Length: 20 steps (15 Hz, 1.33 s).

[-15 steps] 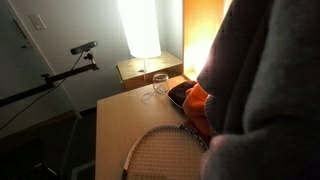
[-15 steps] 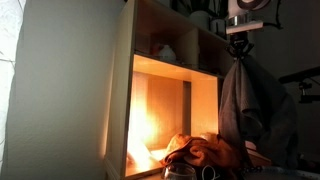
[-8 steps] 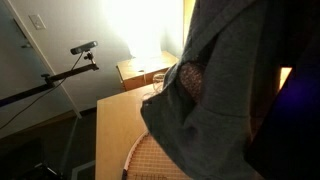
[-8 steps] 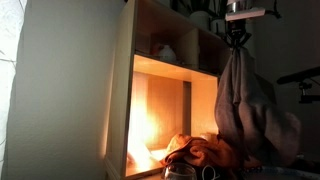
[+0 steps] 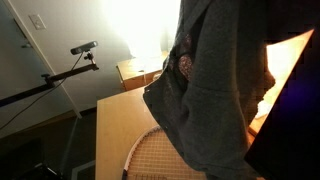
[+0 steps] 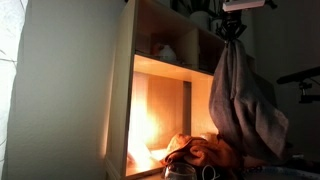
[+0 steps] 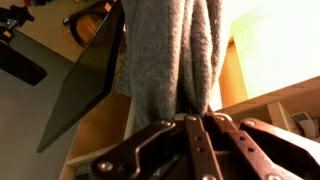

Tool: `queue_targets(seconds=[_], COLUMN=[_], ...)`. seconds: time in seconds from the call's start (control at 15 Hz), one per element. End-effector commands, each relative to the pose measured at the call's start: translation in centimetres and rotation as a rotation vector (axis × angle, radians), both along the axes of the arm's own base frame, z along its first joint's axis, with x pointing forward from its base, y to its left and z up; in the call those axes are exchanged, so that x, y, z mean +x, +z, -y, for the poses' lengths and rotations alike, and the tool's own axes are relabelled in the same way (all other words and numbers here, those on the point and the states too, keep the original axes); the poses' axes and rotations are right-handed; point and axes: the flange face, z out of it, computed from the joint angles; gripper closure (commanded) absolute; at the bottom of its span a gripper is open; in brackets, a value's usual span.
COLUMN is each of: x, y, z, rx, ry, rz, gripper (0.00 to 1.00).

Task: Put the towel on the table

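Gripper: The Robotiq gripper (image 6: 233,27) hangs high above the table (image 5: 115,130), its jaws drawn in tight on a gathered fold of the towel (image 5: 205,90).
Towel: The thick grey cloth dangles full length from that one pinch, above the table. Its lower folds hang over the head of a tennis racket (image 5: 150,160) that lies on the table's near end. Whether the hem touches the table cannot be told.
Table: Bare tan wood shows on the side away from the towel. A wooden nightstand (image 5: 135,70) stands just beyond the table's far end.
Step in hand: By the look of it, the towel is being carried over the table, with lowering and release not yet done.
Doing it well: Bring the hem down onto the table first. Then travel sideways while descending, so the cloth lays out flat. Open the jaws only once most of its weight rests on the wood (a thick towel dropped from this height would likely slump in a heap or slide off the edge).
View contrast: In an exterior view the table, racket and nightstand show, but the gripper is out of frame. In an exterior view the gripper and the whole drape show, along with an orange cloth (image 6: 200,152) low beside the towel's foot, but the tabletop is barely seen.
Wrist view: Only here does the pinch show close up, with cloth bunched between the fingers (image 7: 165,135).
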Motion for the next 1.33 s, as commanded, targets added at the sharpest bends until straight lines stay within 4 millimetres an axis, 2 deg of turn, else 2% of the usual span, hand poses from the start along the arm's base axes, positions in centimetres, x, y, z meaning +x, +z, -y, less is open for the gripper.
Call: queue_targets(seconds=[0.0, 0.33, 0.67, 0.93, 1.27], x=[-0.7, -0.7, -1.4, -1.9, -2.1], y=[0.8, 0.2, -0.7, -2.2, -5.7], z=[-2.4, -6.2, -9.2, -9.6, -8.9], rx=[-0.052, -0.123, -0.168, -0.135, -0.067], ry=[0.102, 0.212, 0.32, 0.41, 0.5], rz=[-0.011, -0.032, -0.05, -0.094, -0.217], gripper=[0.93, 0.93, 0.93, 0.94, 0.94])
